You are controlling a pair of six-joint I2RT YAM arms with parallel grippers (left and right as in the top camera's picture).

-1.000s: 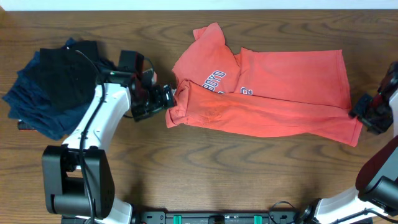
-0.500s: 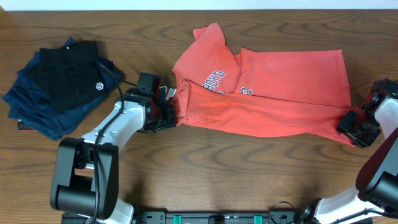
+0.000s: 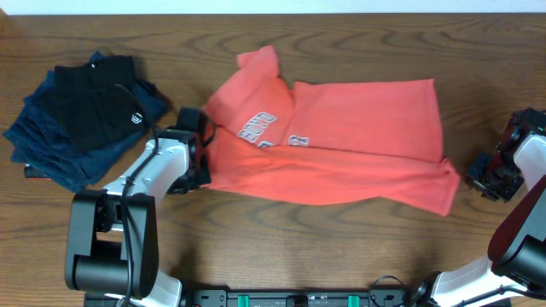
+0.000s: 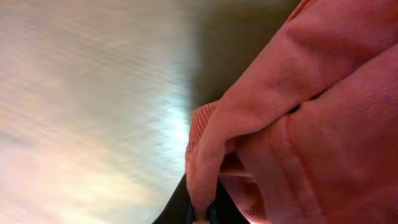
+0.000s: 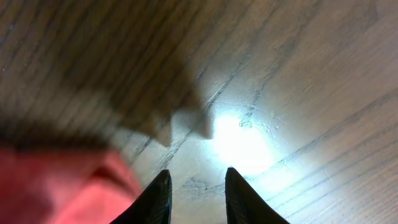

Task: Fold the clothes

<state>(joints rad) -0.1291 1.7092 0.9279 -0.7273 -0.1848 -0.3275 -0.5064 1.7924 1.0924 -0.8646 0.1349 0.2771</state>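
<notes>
The clothes, a red-orange T-shirt [image 3: 341, 145] with white lettering [image 3: 256, 130], lie crumpled across the middle of the wooden table. My left gripper [image 3: 201, 166] is at the shirt's left edge, shut on a fold of the fabric. In the left wrist view that fold [image 4: 211, 155] runs down between the jaws [image 4: 201, 216]. My right gripper [image 3: 479, 179] hovers just right of the shirt's lower right corner, apart from it. Its jaws [image 5: 198, 186] stand open over bare wood, with the red cloth [image 5: 56, 186] beside the left finger.
A pile of folded navy and black garments [image 3: 81, 115], one with a small white logo, lies at the far left, close behind my left arm. Bare wooden table [image 3: 341, 247] shows in front of the shirt. The arm bases stand at the front edge.
My left gripper shut on the shirt's left edge and dragged the whole shirt leftward. The shirt's lower right corner slid away from my right gripper, whose jaws have narrowed.
</notes>
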